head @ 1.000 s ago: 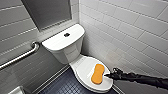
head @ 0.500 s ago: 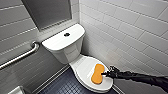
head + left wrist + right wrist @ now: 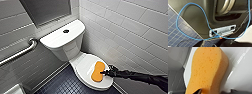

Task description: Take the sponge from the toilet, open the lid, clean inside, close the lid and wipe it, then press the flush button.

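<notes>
The orange peanut-shaped sponge (image 3: 97, 71) lies flat on the shut white lid (image 3: 83, 65) of the toilet (image 3: 62, 40). A dark round flush button (image 3: 66, 31) sits on top of the tank. My right gripper (image 3: 103, 73) reaches in from the right on a black arm and stands open at the sponge's near edge. In the right wrist view the sponge (image 3: 206, 70) looms large on the glossy lid (image 3: 241, 74), with a dark fingertip (image 3: 198, 91) at one side of its end and another at the other side.
A steel grab bar (image 3: 20, 53) runs along the left wall. White tiled wall (image 3: 130, 32) stands close on the toilet's right. Dark small-tiled floor (image 3: 62, 83) lies in front. The left wrist view has a blue cable (image 3: 193, 18) against the robot's body above floor tiles (image 3: 175, 31).
My right gripper has edged a little further left, closer onto the sponge. The sponge and lid have not moved.
</notes>
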Robot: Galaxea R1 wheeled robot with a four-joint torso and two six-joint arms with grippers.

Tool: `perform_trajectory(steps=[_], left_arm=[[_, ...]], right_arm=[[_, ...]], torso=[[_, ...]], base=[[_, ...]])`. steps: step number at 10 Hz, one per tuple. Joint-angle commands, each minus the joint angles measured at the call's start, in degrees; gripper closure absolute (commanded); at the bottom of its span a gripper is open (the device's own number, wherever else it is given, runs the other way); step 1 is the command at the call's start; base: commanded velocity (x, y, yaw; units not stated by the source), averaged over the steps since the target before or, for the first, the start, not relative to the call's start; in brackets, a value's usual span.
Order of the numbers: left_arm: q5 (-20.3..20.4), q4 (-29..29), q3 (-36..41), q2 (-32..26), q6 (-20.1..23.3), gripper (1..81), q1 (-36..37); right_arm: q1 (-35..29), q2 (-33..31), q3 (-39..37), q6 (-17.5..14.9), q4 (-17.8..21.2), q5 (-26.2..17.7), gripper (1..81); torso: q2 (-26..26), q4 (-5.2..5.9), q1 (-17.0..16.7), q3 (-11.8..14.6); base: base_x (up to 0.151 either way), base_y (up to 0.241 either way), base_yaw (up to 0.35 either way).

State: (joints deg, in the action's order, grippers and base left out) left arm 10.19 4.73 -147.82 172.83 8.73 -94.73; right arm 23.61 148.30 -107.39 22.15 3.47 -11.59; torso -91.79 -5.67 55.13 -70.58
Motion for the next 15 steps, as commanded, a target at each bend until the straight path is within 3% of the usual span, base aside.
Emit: perform_trajectory(steps=[1, 6, 15], left_arm=[[-5.09, -0.51, 0.52, 0.68, 0.15, 1.0, -3.05], [-5.09, -0.51, 0.52, 0.59, 0.24, 1.0, -2.96], [-5.62, -0.25, 0.6, 0.24, 0.24, 1.0, -2.87]], right_arm=[[-6.86, -1.31, 1.31, 0.26, 1.54, -1.24, 1.0], [-6.07, -1.31, 2.98, 1.58, 1.89, 6.49, 1.0], [-2.91, 4.31, -4.04, 1.67, 1.01, 8.33, 1.0]], torso=[[0.0, 0.0, 0.0, 0.0], [-0.02, 0.0, 0.0, 0.0], [-0.02, 0.0, 0.0, 0.0]], base=[[0.0, 0.0, 0.0], [0.0, 0.0, 0.0], [0.0, 0.0, 0.0]])
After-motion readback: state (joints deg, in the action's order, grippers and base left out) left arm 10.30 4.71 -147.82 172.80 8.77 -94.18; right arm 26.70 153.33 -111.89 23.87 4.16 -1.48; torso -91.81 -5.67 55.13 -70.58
